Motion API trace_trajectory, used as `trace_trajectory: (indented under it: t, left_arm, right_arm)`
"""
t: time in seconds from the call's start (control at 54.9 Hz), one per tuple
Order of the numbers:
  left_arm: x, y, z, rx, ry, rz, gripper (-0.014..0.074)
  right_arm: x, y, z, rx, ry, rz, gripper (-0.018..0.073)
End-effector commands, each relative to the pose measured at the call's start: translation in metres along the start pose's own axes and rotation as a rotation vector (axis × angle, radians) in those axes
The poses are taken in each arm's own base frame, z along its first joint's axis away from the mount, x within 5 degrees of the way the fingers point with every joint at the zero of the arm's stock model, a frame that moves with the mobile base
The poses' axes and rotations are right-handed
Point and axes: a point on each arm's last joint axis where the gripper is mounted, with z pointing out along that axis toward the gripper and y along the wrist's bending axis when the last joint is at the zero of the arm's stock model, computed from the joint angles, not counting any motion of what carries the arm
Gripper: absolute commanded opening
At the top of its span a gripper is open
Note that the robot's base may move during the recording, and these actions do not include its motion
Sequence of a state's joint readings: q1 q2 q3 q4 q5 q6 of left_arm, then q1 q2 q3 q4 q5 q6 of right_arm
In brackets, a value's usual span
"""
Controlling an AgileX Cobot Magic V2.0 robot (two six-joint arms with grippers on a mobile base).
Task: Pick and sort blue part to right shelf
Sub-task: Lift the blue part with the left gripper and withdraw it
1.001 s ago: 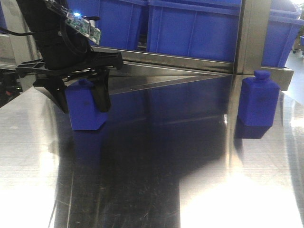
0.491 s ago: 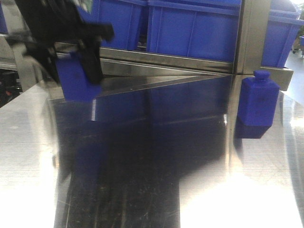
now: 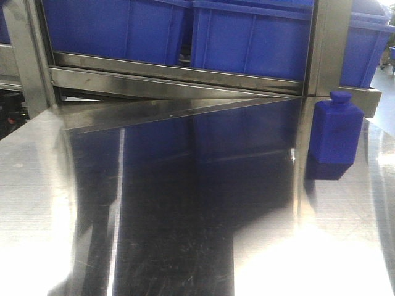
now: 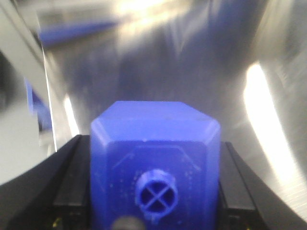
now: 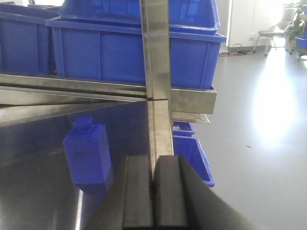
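Note:
My left gripper [image 4: 154, 165] is shut on a blue part [image 4: 156, 143], cap end toward the camera, held above the blurred steel top. It is out of the front view. A second blue part [image 3: 334, 132] stands upright on the tabletop by the shelf post [image 3: 324, 46]; it also shows in the right wrist view [image 5: 87, 151]. My right gripper [image 5: 153, 165] is shut and empty, to the right of and nearer than that part. The right shelf's front rail [image 3: 185, 77] runs behind, with blue bins [image 3: 247, 37] on it.
The reflective steel tabletop [image 3: 185, 216] fills the front view. The shelf post [image 5: 156, 52] rises straight ahead of the right gripper. Small blue bins [image 5: 192, 153] sit on the grey floor past the table's right edge.
My left gripper has lifted the blue part off the table's left side and moved up and left, out of the front view. The second blue part has not moved.

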State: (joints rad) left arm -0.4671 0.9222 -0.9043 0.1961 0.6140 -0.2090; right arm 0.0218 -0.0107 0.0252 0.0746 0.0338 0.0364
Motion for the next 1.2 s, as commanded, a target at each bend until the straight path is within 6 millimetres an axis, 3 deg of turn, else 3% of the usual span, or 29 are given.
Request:
trace_trajectory:
  t: [0.0,0.237,0.51,0.619,0.692,0.837,1.074,1.183]
  left_arm:
    - [0.001,0.001,-0.030,0.033,-0.239,0.007,0.0357]
    - [0.047,0.005,-0.052,0.047,-0.300,-0.032,0.0357]
    - [0.066,0.007,-0.059,0.049,-0.318,-0.040,0.0357]
    - [0.073,0.008,-0.064,0.050,-0.335,-0.042,0.0357]
    - [0.080,0.009,-0.069,0.052,-0.358,-0.044,0.0357]
    - [0.096,0.010,-0.079,0.058,-0.420,-0.050,0.0354]
    - [0.123,0.014,-0.099,0.068,-0.537,-0.081,0.0354]
    - [0.132,0.015,-0.103,0.069,-0.571,-0.085,0.0354]
  right_arm:
    - [-0.032,0.003,-0.006,-0.010,-0.155,0.008,0.0036]
    - [-0.081,0.010,-0.006,-0.016,-0.027,0.005,0.0036]
    - [-0.151,0.027,0.028,-0.108,0.191,-0.106,0.0050]
    - [-0.175,0.040,0.049,-0.194,0.302,-0.141,0.0123]
    - [-0.188,0.049,0.065,-0.233,0.374,-0.153,0.0223]
    - [-0.199,0.059,0.095,-0.252,0.449,-0.161,0.0368]
    - [-0.194,0.067,0.135,-0.245,0.521,-0.163,0.0400]
    - [-0.189,0.072,0.155,-0.241,0.634,-0.161,0.0482]
